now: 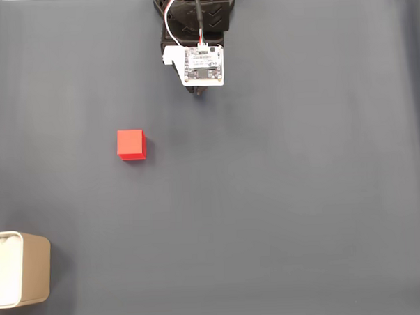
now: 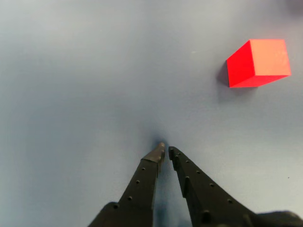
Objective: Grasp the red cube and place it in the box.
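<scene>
1. At the bottom of the wrist view, the claw (image 2: 165,151) reaches up from the lower edge, its two dark fingers nearly meeting at the tips with only a thin gap between them; it is closed and holds nothing.
2. Just beyond the tips lies bare grey desk (image 2: 71,71), so the claw is aimed at empty surface, not at the target.
3. Farther out, in the upper right of the wrist view, the red cube (image 2: 258,62) sits flat on the desk, well apart from the fingers and off their line. The arm would probably have to swing toward it and open the claw before any grasp.
4. Seen from the fixed view, the arm sits at the top centre of the frame, a white circuit board (image 1: 204,65) with wires on its wrist facing the camera; this folded-back posture looks like a resting pose, which would explain the closed fingers.
5. The cube (image 1: 131,144) lies left of centre in that view, below and to the left of the arm.
6. The box (image 1: 33,270) stands at the lower left edge, partly cut off, its white interior open upward, well apart from the cube, apparently so the carry is a distinct move.
</scene>
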Robot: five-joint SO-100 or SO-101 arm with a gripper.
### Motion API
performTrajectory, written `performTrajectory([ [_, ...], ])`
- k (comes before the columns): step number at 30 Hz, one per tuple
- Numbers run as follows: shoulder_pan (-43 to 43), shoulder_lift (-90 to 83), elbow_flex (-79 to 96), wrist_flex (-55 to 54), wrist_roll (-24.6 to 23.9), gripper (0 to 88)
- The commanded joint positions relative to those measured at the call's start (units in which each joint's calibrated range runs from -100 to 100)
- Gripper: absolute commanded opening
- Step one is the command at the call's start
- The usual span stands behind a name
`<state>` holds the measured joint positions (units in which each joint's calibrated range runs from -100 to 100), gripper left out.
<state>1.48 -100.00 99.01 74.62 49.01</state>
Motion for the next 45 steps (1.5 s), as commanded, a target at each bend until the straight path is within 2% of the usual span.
performTrajectory([
  [1,-0.4,0.2,0.8,1.2,-0.1,0.2],
  [45,-0.5,0.1,0.8,1.1,-0.6,0.0],
])
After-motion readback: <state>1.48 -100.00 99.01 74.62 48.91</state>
